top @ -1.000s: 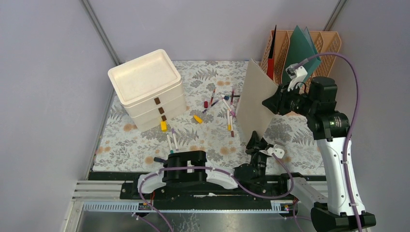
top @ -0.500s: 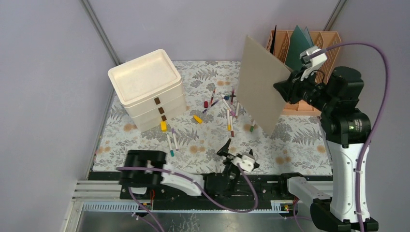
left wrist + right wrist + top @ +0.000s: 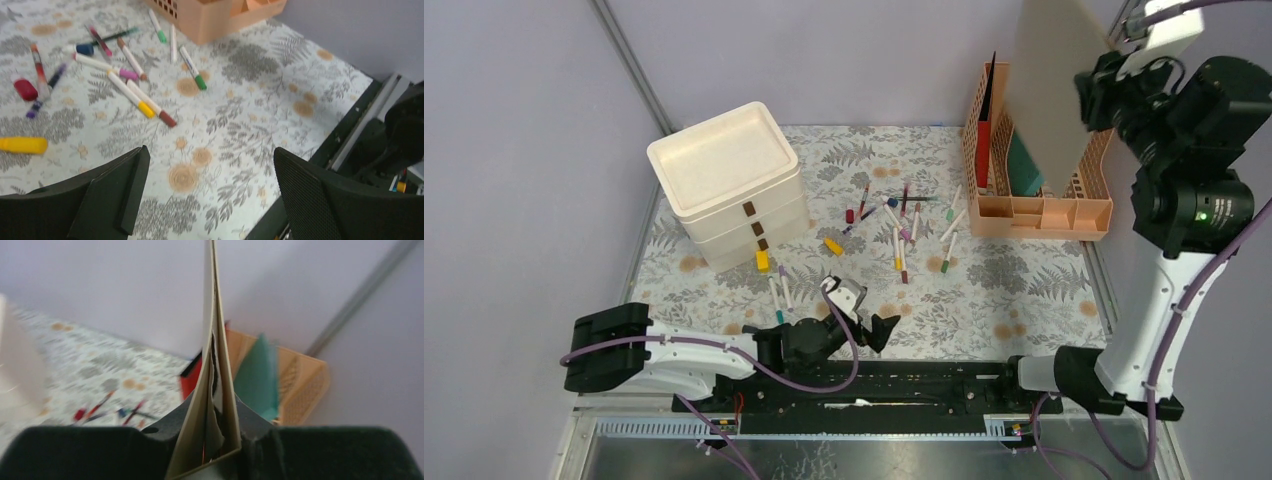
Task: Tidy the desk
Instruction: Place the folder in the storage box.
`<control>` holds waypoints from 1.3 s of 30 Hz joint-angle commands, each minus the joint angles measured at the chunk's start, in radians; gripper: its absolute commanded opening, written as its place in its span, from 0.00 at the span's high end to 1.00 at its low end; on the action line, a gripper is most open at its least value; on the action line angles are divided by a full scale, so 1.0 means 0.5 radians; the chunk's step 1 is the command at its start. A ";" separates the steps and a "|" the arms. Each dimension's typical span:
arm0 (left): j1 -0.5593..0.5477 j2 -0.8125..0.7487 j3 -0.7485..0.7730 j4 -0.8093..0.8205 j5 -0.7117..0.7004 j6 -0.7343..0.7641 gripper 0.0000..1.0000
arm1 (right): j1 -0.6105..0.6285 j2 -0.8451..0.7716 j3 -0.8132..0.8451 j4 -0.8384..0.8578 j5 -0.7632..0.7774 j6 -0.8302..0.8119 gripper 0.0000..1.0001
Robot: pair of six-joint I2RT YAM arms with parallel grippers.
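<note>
Desk (image 3: 1024, 290) fills the grey-walled booth, with markers (image 3: 902, 228) strewn left of the rack (image 3: 1044, 213). The rack holds a red folder (image 3: 984, 150) and a green folder (image 3: 1024, 165); the drawers (image 3: 734, 190) sit far left of it. Right gripper (image 3: 1096, 95) clamps the beige folder (image 3: 1056, 80), now hoisted above the rack from beside it. Left gripper (image 3: 864, 322), gaping and empty, has slid farther from the rack.

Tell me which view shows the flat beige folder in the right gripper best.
Top external: the flat beige folder shows its broad face, held above the peach mesh organizer. Right wrist sees only its edge, clamped in the right gripper. Left wrist misses it.
</note>
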 commanded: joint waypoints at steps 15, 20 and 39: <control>0.096 -0.155 -0.322 0.188 0.262 -0.245 0.01 | -1.001 0.479 0.094 0.679 -0.429 -0.011 1.00; 0.104 -0.119 -0.319 0.213 0.285 -0.247 0.01 | -1.046 0.543 -0.055 0.721 -0.737 0.014 1.00; 0.163 0.034 -0.272 0.262 0.377 -0.301 0.01 | -1.049 0.729 -0.526 1.387 -0.858 0.161 1.00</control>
